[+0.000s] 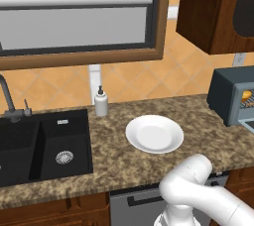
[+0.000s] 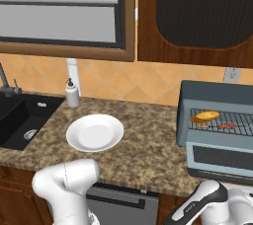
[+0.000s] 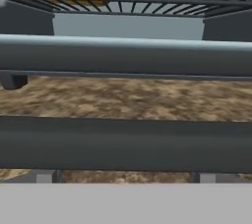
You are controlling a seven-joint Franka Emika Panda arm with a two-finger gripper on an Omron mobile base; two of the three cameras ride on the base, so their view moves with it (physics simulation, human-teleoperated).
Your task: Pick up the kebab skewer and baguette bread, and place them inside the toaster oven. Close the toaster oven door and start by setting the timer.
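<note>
On a speckled brown granite counter, the dark blue-grey box of the toaster oven stands at the right end with its grey-framed toaster oven door dropped open toward the near edge, leaving the wire rack exposed. The stubby golden-orange baguette bread lies on the left part of that rack, and the thin kebab skewer with its reddish-brown meat chunks rests just beside it to the right, so both foods appear already loaded. The round white plate sits bare at mid-counter, left of the oven, with a white soap dispenser behind it by the black sink. The hand camera looks low across the open door's black bar handle up at the rack, a position that suggests the arm is lining up to lift the door shut; the fingers stand fully spread and hold nothing.
</note>
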